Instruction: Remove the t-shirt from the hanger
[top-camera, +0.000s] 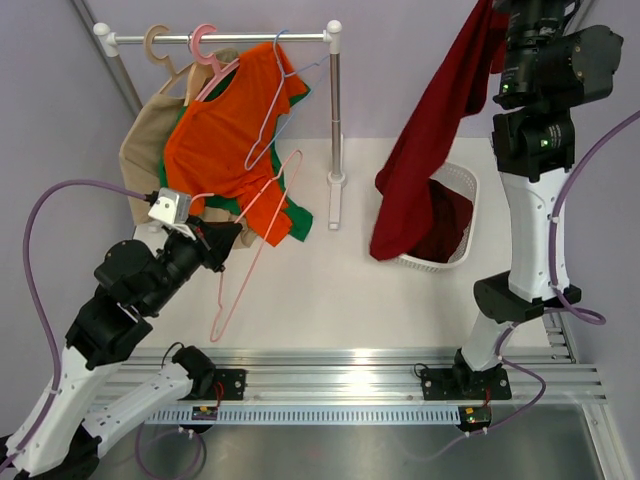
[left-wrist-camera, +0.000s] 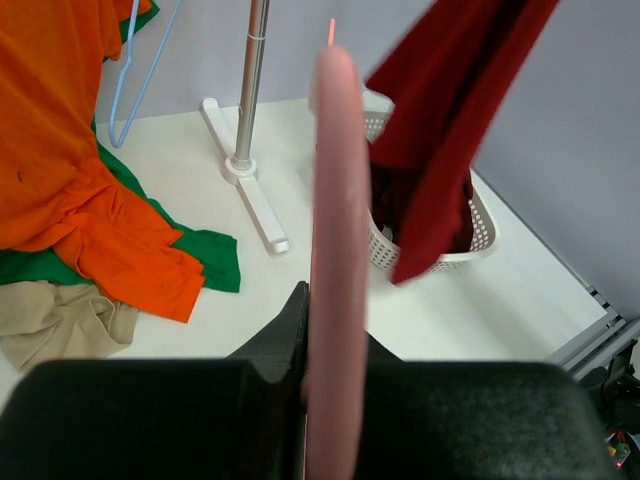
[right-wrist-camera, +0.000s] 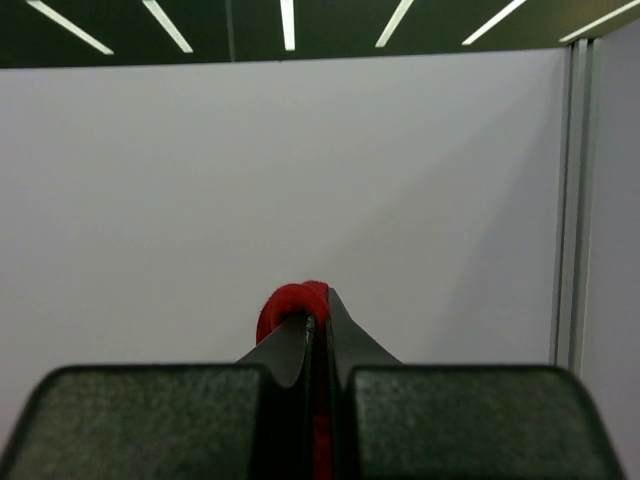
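The left tool (top-camera: 222, 240) is clamped on the pale pink hanger (left-wrist-camera: 335, 250), which slants bare above the table (top-camera: 350, 290); the right tool (right-wrist-camera: 318, 320), raised high, is closed on a fold of the maroon t-shirt (top-camera: 430, 130); the t-shirt hangs well apart from the hanger, its lower end reaching the white basket (top-camera: 462, 185).

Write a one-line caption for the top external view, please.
Left pincer holds the bare pink hanger; right pincer dangles the maroon t-shirt over the basket.
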